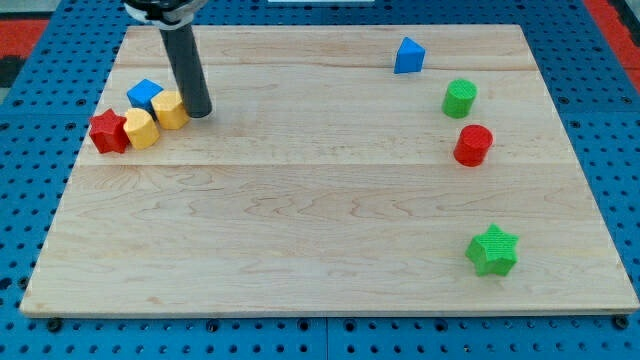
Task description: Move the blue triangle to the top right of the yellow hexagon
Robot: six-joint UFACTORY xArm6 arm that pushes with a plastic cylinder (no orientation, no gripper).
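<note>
The blue triangle [408, 56] sits near the view's top right of the wooden board. The yellow hexagon [170, 109] lies at the view's left, touching a second yellow block [141, 129]. My tip [197, 111] stands right beside the yellow hexagon, on its right side, touching or nearly touching it. The blue triangle is far to the right of my tip.
A blue cube [145, 95] sits just above and left of the yellow hexagon, a red star [108, 131] left of the yellow blocks. A green cylinder [460, 98], a red cylinder [473, 145] and a green star [492, 250] stand at the right. The board's edge [330, 316] runs along the bottom.
</note>
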